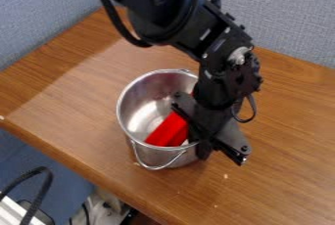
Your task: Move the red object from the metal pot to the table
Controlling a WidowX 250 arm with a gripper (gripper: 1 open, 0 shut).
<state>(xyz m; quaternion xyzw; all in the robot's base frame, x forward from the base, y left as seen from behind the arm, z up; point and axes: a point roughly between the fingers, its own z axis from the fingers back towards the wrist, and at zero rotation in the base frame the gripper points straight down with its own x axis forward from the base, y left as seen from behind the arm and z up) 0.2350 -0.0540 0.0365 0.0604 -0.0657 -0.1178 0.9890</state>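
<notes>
We are at the grasping step: the red object lies inside the metal pot, low down and slanting toward the side where our gripper reaches in over the rim. The pot stands on the table, close to its rounded edge, with its thin wire handle hanging on the outer side.

Our gripper is closed, its fingers down at the pot's right rim, one of them outside the wall. The dark fingers hide part of the red object, so we cannot tell for sure whether the inner one touches it.

The next move, as we judge it, is a slow, straight lift, so that we learn whether the red object comes up with the fingers. If it stays behind, we need to open, reach a little further over it and close again. If it comes, we raise it well above the rim before going sideways, since a low path could catch the rim and drag or tip the pot toward the edge. Then we set it down on the bare wood beside the pot and let go.
</notes>
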